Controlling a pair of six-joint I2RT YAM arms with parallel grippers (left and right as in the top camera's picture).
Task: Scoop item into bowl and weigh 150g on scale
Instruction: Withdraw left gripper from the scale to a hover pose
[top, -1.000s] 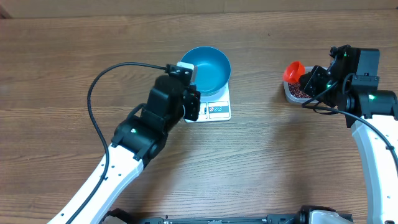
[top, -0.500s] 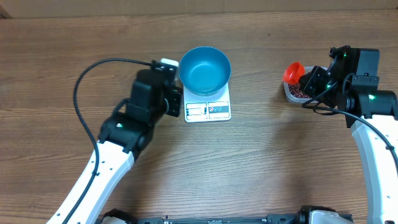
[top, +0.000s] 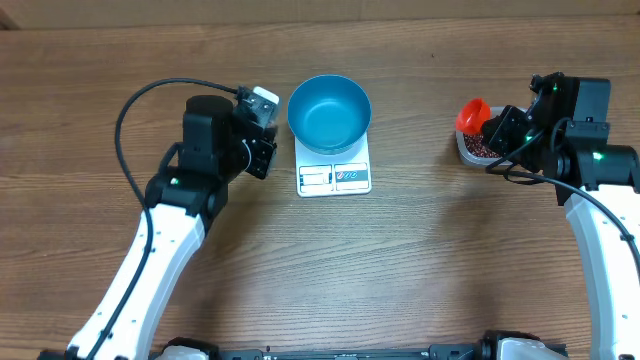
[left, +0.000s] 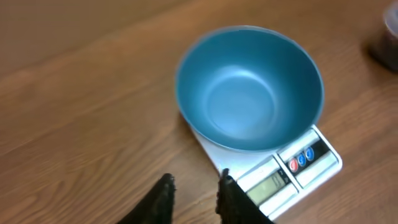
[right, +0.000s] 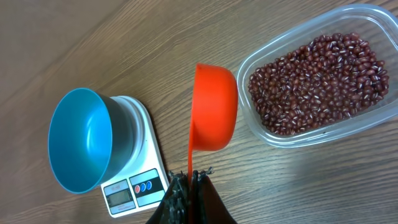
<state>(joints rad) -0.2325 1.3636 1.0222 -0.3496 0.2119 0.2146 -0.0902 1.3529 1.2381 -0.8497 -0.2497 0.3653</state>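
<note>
While I watch the overhead feed, my left tool (left: 194, 185) hangs over the wooden surface (top: 420, 270) just left of the scale (top: 335, 177). Its fingers are slightly parted and grasp nothing. The wrist view looks past them at the bowl.

The teal bowl (top: 329, 110) stands on the far part of the white scale and covers most of the platform. Only the display and button strip on the near edge show. I see nothing inside the bowl, just bare blue plastic.

Well to the right of the scale, an orange-red scoop (right: 214, 106) is turned on its edge right by the rim of a clear tub (right: 311, 140). I cannot tell whether the two touch, but the scoop's cup is empty.

The beans (right: 317, 84) lie in that tub as a loose maroon layer. My right tool (right: 189, 179) is clenched on the scoop's thin handle, with the arm reaching in from the right side.
</note>
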